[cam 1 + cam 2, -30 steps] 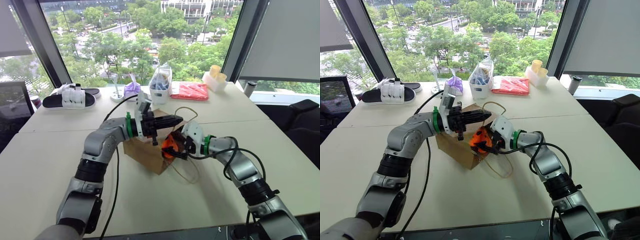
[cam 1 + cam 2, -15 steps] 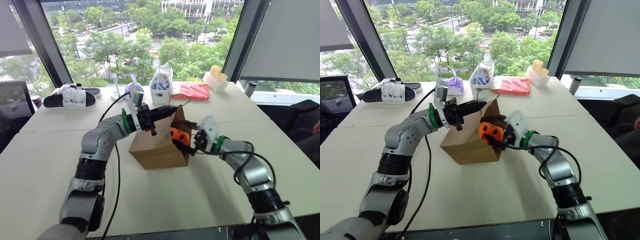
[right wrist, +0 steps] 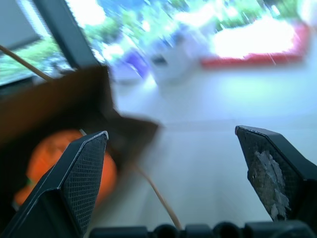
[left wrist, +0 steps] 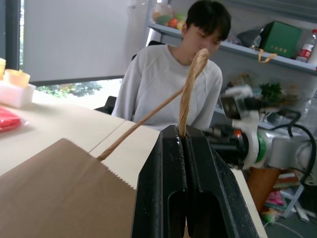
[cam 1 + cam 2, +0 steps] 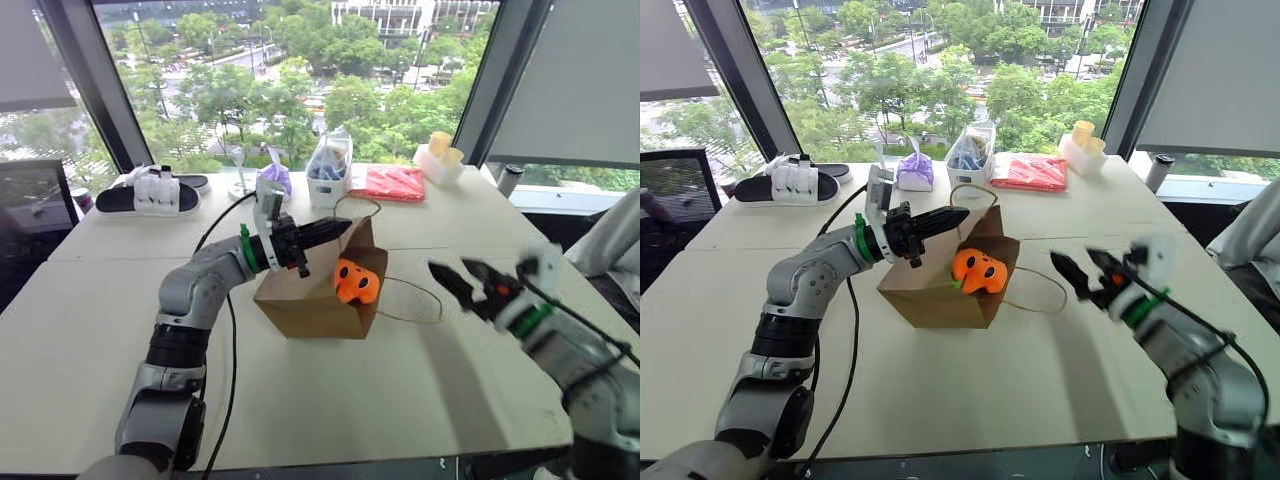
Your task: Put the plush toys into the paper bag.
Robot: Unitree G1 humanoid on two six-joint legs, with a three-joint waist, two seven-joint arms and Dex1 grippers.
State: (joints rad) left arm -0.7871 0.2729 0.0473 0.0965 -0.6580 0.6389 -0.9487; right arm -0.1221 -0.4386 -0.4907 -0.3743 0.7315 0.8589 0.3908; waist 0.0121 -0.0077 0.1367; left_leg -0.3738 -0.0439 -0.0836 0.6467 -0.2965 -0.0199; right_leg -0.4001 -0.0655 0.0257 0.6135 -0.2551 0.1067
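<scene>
The brown paper bag (image 5: 305, 300) lies on its side on the white table, its mouth facing right. An orange plush toy (image 5: 356, 282) with dark face marks sits in that mouth, also visible as the orange toy (image 3: 54, 148) in the right wrist view. My left gripper (image 5: 343, 226) is shut on the bag's upper cord handle (image 4: 190, 84) and holds the mouth up. The other handle (image 5: 1065, 297) lies flat on the table. My right gripper (image 5: 452, 268) hangs open and empty to the right of the bag, apart from it.
Along the window edge stand black-and-white sandals (image 5: 150, 190), a purple pouch (image 5: 272, 180), a clear bag of items (image 5: 330, 165), a red packet (image 5: 392, 183) and yellow cups (image 5: 440, 150). A person in a grey top (image 4: 168, 84) sits at the table's right side.
My right gripper has let go of the orange toy and drawn back to the right, open. The toy stays in the bag's mouth. The left gripper keeps its hold on the handle.
</scene>
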